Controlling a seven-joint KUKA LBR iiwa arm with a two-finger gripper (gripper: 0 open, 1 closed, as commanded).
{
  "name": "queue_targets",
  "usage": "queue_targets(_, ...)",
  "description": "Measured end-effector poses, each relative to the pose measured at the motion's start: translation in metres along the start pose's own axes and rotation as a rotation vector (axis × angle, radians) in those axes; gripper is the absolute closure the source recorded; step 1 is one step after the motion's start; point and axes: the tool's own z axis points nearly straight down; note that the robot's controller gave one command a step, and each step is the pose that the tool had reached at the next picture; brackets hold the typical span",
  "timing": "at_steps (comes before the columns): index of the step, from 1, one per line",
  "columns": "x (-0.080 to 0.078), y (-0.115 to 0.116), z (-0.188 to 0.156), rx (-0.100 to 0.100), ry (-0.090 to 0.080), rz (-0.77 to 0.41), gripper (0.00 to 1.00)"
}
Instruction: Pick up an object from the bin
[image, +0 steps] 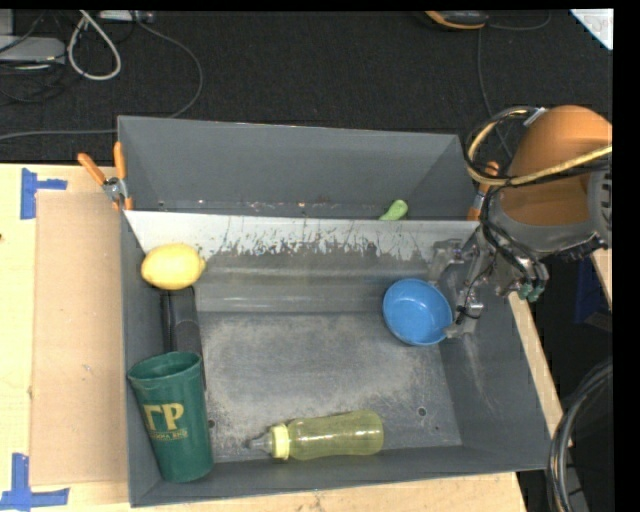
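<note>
A small blue bowl (417, 311) lies tilted on its side at the right of the bin, its opening facing up and to the right. My gripper (466, 302) hangs just off the bowl's right rim, close against the bin's right wall. Whether it touches the rim I cannot tell. A small green piece (393, 210) rests against the back wall, up and to the left of the gripper.
A yellow lemon (172, 267) sits in the back left corner. A dark green cup (172, 415) with gold letters stands at the front left. A yellowish baby bottle (325, 437) lies on its side along the front wall. The arm's orange cover and cables hang over the right rim.
</note>
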Motion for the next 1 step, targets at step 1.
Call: queue_targets(1,-0.0015,0.0008,-0.0052,0.001,-0.007,-0.005,0.00)
